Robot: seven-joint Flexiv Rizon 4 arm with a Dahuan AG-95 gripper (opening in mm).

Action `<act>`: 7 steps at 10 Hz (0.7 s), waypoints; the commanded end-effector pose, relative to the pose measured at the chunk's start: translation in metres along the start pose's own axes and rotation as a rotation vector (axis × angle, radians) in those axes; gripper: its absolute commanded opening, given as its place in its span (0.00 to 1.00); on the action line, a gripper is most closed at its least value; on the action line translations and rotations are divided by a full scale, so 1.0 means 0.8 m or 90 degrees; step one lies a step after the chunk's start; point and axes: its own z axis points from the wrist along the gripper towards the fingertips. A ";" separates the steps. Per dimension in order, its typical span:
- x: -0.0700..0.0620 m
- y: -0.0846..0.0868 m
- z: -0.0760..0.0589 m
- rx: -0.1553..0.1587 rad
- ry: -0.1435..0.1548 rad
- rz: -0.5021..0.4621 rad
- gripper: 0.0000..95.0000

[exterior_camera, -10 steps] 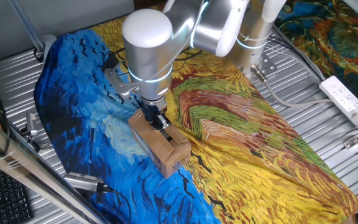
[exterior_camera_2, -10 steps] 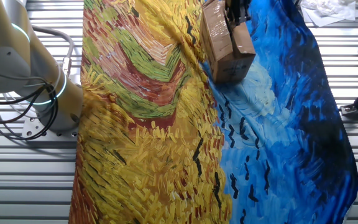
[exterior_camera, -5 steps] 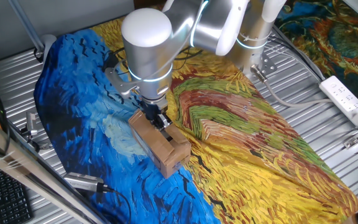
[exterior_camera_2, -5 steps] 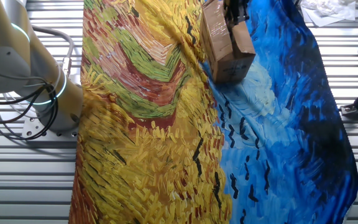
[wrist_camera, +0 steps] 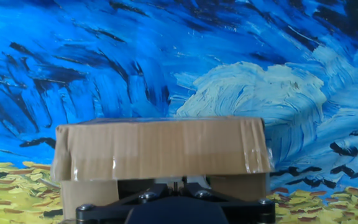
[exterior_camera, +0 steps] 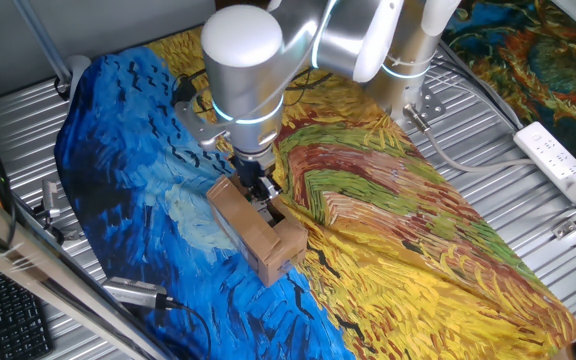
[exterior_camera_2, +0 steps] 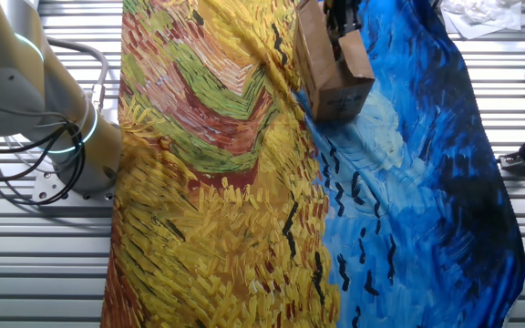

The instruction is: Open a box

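Note:
The box (exterior_camera: 258, 235) is a small brown cardboard carton lying on the blue part of the painted cloth. It also shows at the top of the other fixed view (exterior_camera_2: 335, 77). My gripper (exterior_camera: 265, 203) points down at the box's top on the side toward the yellow cloth, with its fingers close together at a dark gap by the flaps. In the hand view a taped flap (wrist_camera: 160, 149) stands across the frame just beyond the gripper (wrist_camera: 174, 186), with shadow under it. The jaws look shut. Whether they pinch a flap edge is hidden. Something pale shows inside the box.
A painted cloth (exterior_camera: 398, 250) covers the ribbed metal table. A white power strip (exterior_camera: 560, 160) lies at the right. A metal tool (exterior_camera: 138, 293) lies near the front left edge and a keyboard (exterior_camera: 8, 320) at the lower left. The arm's base (exterior_camera_2: 62, 137) stands at the far edge of the cloth.
The arm has shifted slightly to the right over the box. The gripper now sits nearer the box's yellow-side edge, and a flap there looks a little raised.

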 end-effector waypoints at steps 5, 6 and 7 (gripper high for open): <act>0.025 -0.001 -0.006 -0.002 0.000 0.003 0.00; 0.030 -0.001 -0.006 -0.002 0.000 0.004 0.00; 0.036 -0.001 -0.006 -0.002 0.000 0.005 0.00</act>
